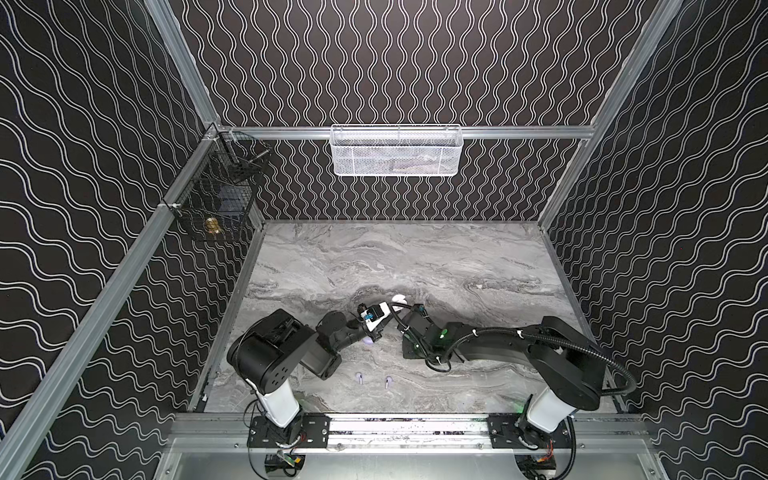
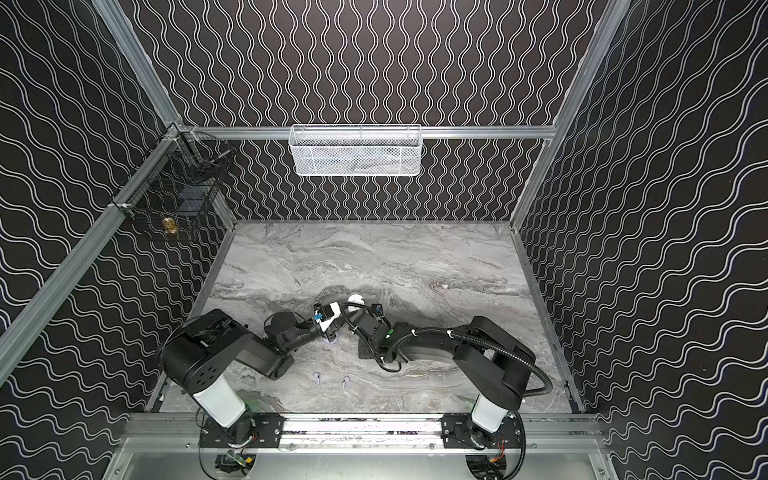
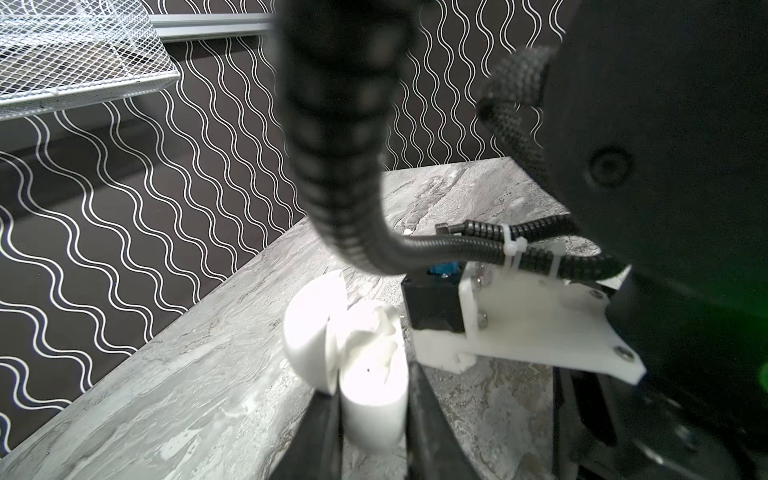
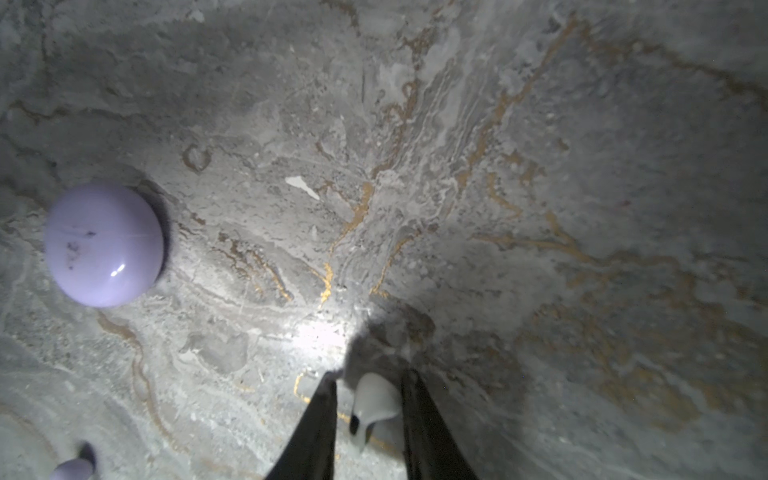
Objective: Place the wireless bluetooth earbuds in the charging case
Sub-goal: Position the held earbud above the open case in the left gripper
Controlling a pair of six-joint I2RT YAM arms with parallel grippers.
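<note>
One lavender case (image 1: 368,341) (mostly beneath left arm (image 1: 347,332))

A white case (image 3: 372,399), white earbud (image 4: 374,399), lavender case (image 4: 104,245), grey marble table (image 4: 540,187), black walls (image 1: 395,62) with white waves.

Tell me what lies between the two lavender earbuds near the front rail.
Nothing but bare marble tabletop between the lavender earbuds, as both top views show.
</note>
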